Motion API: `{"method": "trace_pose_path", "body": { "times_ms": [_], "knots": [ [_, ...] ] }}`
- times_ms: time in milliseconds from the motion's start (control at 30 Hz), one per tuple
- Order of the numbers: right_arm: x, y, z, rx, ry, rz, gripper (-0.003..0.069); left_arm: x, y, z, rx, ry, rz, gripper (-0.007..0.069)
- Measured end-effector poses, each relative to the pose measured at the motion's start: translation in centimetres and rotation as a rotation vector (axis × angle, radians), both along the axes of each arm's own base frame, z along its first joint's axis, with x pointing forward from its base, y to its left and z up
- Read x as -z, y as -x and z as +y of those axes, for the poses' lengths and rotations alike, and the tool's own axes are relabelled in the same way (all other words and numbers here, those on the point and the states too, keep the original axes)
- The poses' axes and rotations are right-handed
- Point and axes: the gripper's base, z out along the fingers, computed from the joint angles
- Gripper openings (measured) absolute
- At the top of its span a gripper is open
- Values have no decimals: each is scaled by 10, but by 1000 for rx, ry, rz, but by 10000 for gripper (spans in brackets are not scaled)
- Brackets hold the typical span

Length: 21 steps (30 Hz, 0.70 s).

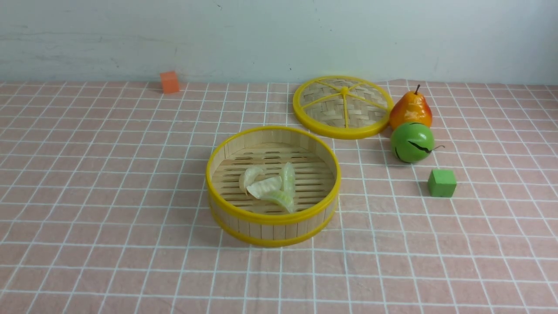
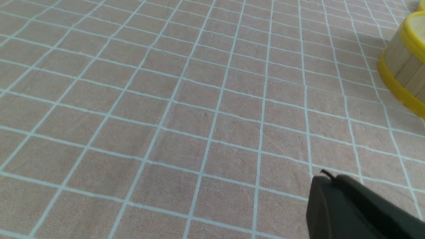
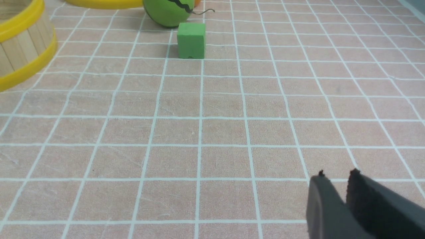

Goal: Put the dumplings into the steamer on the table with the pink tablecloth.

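Both of my claws hang low over bare cloth, clear of the steamer (image 1: 272,185): my left claw (image 2: 327,181) has its fingers pressed together and holds nothing, and my right claw (image 3: 335,181) shows a narrow gap between its fingers, also with nothing in it. Going from the steamer's left, an orange block (image 1: 169,82) sits far back by the wall. All four dumplings (image 1: 269,186) lie bunched on the steamer's slatted floor, touching one another, so I judge the job done. They look light, slick and a little soft; if I had to lift one, I would pinch across its plump middle, not its pleated edge. Behind the steamer to its right lies the lid (image 1: 342,107), then a pear (image 1: 410,109), a green ball (image 1: 412,142) and a green block (image 1: 442,183). On the pink tablecloth (image 1: 109,196), the open room lies left of the steamer and in front of it.
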Motion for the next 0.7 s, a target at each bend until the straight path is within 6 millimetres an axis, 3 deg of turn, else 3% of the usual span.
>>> {"method": "trace_pose_path", "body": {
  "times_ms": [700],
  "knots": [
    [0, 0, 0, 0, 0, 0, 142, 0, 0, 0, 0, 0, 0, 4]
  ]
}}
